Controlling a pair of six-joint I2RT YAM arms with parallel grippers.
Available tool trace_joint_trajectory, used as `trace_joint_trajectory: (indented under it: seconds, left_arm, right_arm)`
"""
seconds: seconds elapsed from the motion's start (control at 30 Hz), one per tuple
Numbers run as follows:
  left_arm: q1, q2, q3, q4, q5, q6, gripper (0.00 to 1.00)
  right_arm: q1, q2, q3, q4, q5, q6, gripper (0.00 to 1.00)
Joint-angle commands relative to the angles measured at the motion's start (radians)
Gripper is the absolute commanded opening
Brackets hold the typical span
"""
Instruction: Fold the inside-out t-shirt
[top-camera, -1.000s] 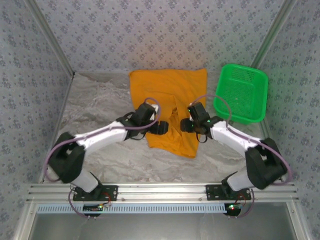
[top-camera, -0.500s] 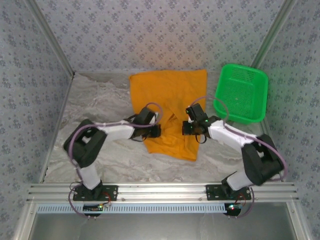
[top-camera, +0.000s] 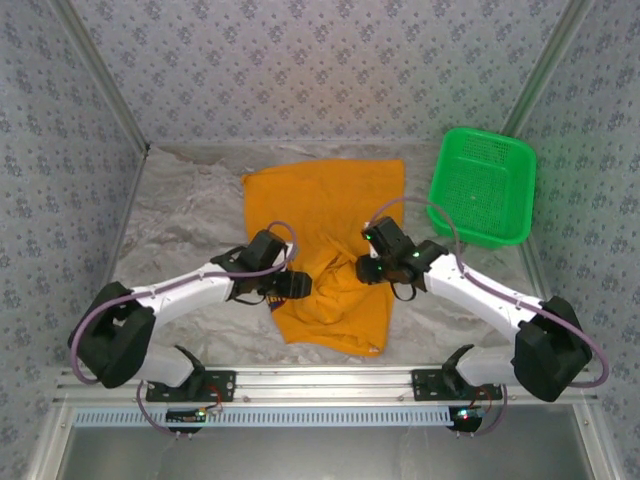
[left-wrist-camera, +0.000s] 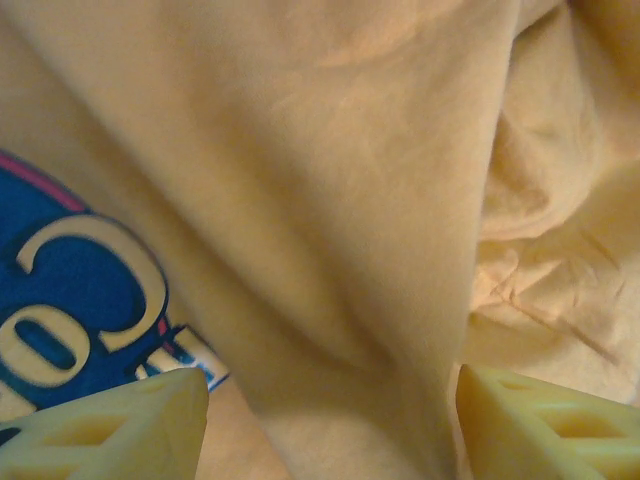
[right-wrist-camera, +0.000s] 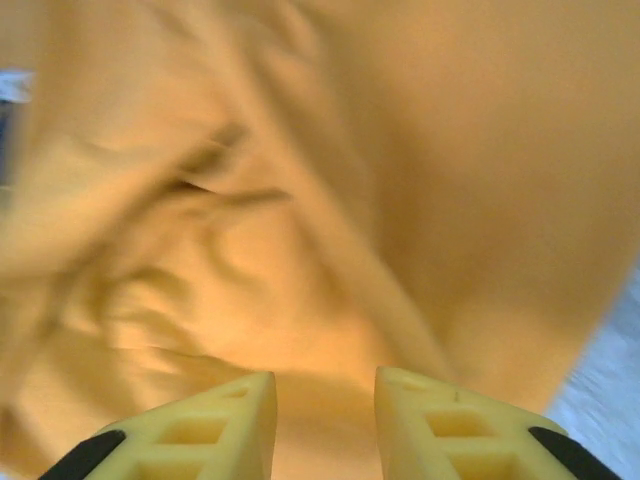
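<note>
T-shirt (top-camera: 335, 215): lay rumpled mid-tabletop (top-camera: 190, 200), near half bunched, seemingly readied for a fold.
Left gripper (top-camera: 290, 286): spread wide over a cloth ridge, released.
Right gripper (top-camera: 368, 270): narrowed over fabric; grasping nothing.

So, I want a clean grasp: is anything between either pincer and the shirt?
Nothing visible. The left pincer and right pincer hang right over the shirt, with bare cloth straight ahead of their fingertips in both wrist views. The basket stands off to the right, apart from the shirt.
</note>
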Motion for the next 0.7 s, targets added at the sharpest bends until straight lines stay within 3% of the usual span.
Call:
trace_joint_trajectory:
  seconds: [0.0,0.17,0.2,0.27,0.33,0.37,0.43,0.67]
  left_arm:
    - [0.003,0.064,0.104,0.058,-0.019,0.055,0.68]
    - [0.006,0.205,0.203,0.100,-0.009,0.114,0.68]
    - [0.010,0.231,0.211,0.105,-0.014,0.118,0.64]
    - [0.033,0.273,0.224,0.090,-0.016,0.111,0.37]
    - [0.061,0.282,0.194,0.117,-0.006,0.086,0.01]
    - [0.075,0.278,0.170,0.145,0.004,0.076,0.00]
    - [0.105,0.262,0.109,0.217,0.020,0.041,0.00]
    - [0.190,0.204,-0.084,0.418,0.051,-0.089,0.00]
  right_arm:
    - [0.026,0.083,0.069,0.085,-0.049,-0.004,0.34]
    - [0.017,0.225,0.085,0.183,-0.022,0.026,0.35]
    - [0.006,0.244,0.085,0.192,-0.024,0.035,0.35]
    - [-0.015,0.281,0.098,0.195,-0.061,0.052,0.36]
    - [-0.019,0.325,0.119,0.196,-0.086,0.041,0.35]
    - [-0.015,0.344,0.124,0.194,-0.071,0.031,0.32]
    - [-0.014,0.368,0.127,0.175,-0.011,0.009,0.00]
    - [-0.054,0.312,0.016,0.149,0.011,-0.020,0.00]
